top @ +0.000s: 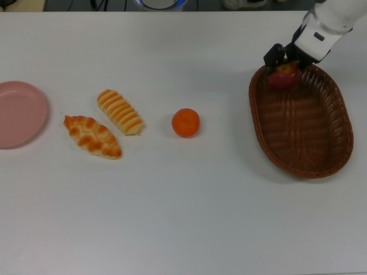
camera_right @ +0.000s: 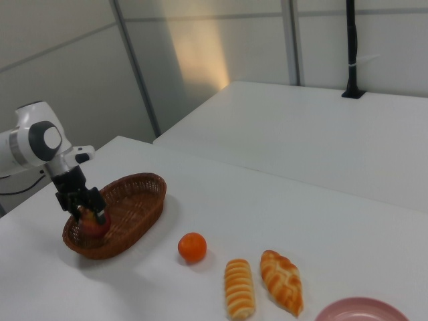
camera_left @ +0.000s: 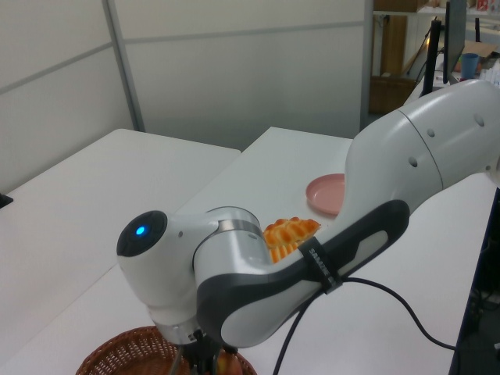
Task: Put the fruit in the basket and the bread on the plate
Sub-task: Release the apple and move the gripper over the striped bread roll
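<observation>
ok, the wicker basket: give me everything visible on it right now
The large oval brown woven wicker basket sits upright on the white table, at the top view's right. Its weave looks ribbed, with a thicker braided rim and sloping walls. Nothing lies on its floor yet. The tool holds the dark red apple with a yellowish patch over the basket's far end in the top view, just inside the rim. Whether the apple touches the weave cannot be told. The bright orange orange lies apart from it.
</observation>
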You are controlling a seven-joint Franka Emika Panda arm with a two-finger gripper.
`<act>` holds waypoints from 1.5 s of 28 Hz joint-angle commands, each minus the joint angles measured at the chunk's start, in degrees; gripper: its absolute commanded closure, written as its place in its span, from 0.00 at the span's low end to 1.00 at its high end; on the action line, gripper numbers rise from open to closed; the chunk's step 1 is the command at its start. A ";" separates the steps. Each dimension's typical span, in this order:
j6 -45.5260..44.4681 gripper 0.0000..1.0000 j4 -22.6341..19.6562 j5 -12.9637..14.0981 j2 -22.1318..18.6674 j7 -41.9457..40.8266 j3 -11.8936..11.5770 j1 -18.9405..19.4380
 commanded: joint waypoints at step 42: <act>19.98 0.00 -15.63 -8.28 -5.92 -55.56 -7.56 -33.28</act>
